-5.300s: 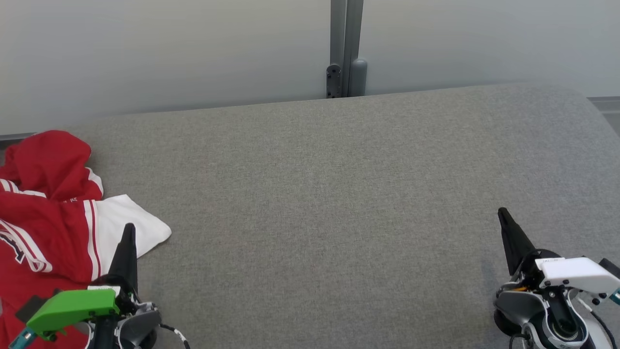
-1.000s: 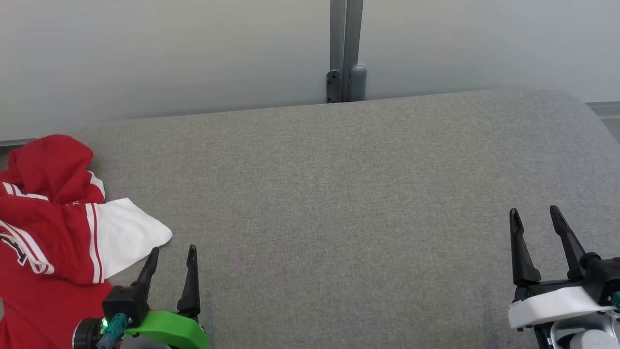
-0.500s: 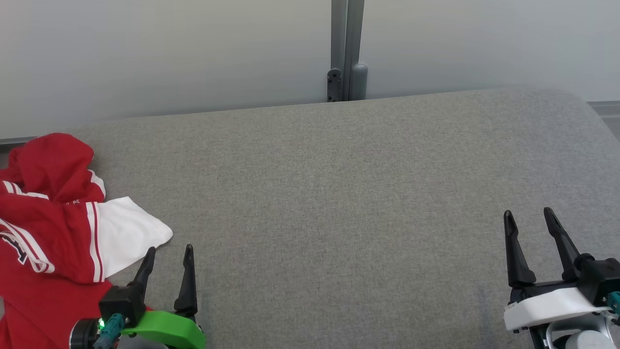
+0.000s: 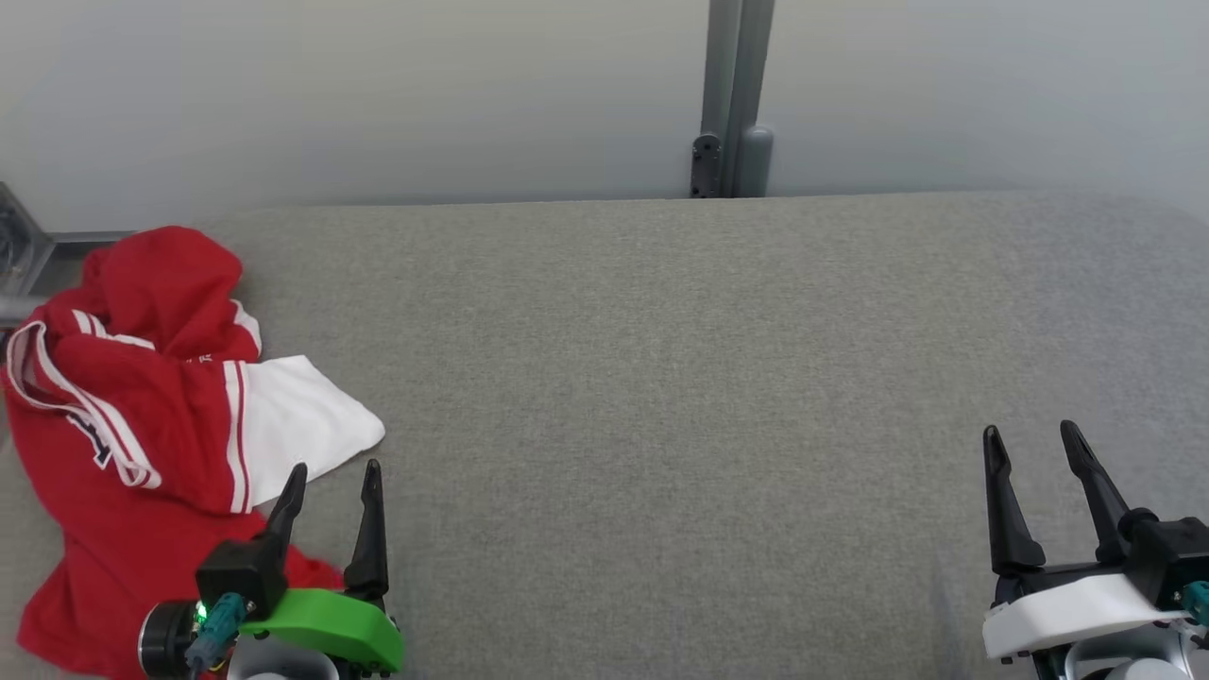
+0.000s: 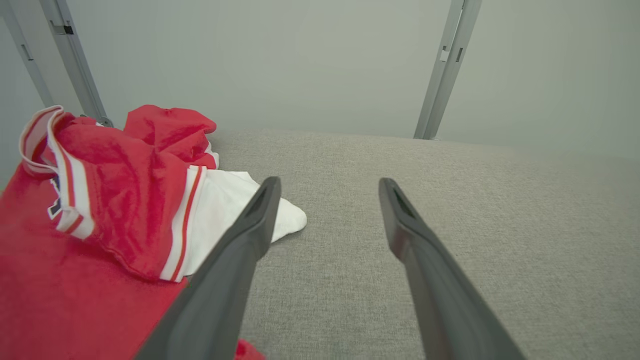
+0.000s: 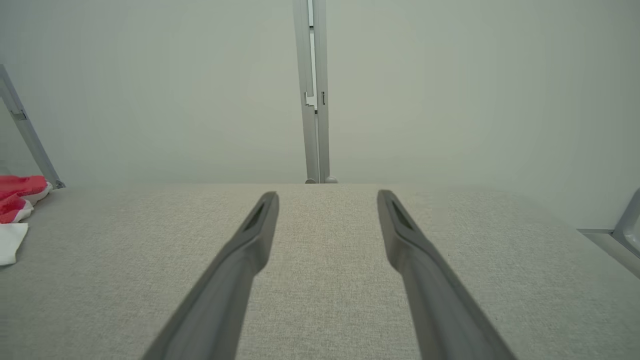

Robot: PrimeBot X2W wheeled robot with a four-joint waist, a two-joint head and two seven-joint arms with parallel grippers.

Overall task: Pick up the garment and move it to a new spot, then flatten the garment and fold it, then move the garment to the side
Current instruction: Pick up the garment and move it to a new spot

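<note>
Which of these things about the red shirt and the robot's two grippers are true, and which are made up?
1. The red and white shirt lies crumpled at the left end of the grey surface. True.
2. The left gripper is gripping the shirt. False: its fingers stand open with nothing between them.
3. The right gripper is open and empty. True.
4. The shirt is folded neatly in the middle. False: it is bunched up, unfolded, on the left.
</note>
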